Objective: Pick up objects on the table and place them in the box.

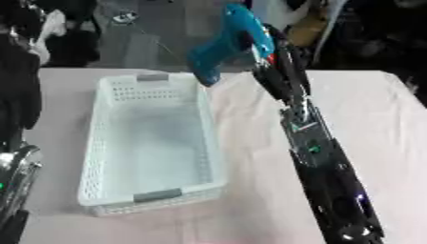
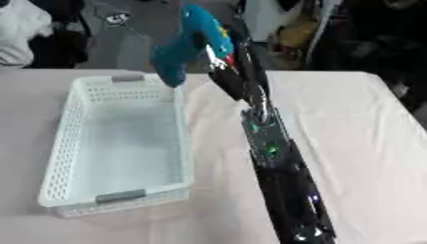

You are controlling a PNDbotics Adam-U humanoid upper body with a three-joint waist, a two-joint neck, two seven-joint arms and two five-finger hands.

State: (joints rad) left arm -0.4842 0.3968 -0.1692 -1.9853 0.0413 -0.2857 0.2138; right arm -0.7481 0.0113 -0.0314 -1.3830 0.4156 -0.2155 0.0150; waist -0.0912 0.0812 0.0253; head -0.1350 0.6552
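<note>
A teal power drill (image 1: 225, 45) hangs in the air above the far right corner of the white perforated basket (image 1: 98, 143), handle pointing down and left. My right hand (image 1: 279, 62) is shut on the drill's upper body, with the black forearm running down the middle of the view. The basket holds nothing that I can see. My left arm's silver joint (image 1: 16, 176) shows at the lower left edge; its dark hand is at the upper left edge.
The basket stands lengthways on the pale pink tablecloth (image 1: 367, 119), grey handles at its near and far ends. Dark clutter and a cable lie beyond the table's far edge.
</note>
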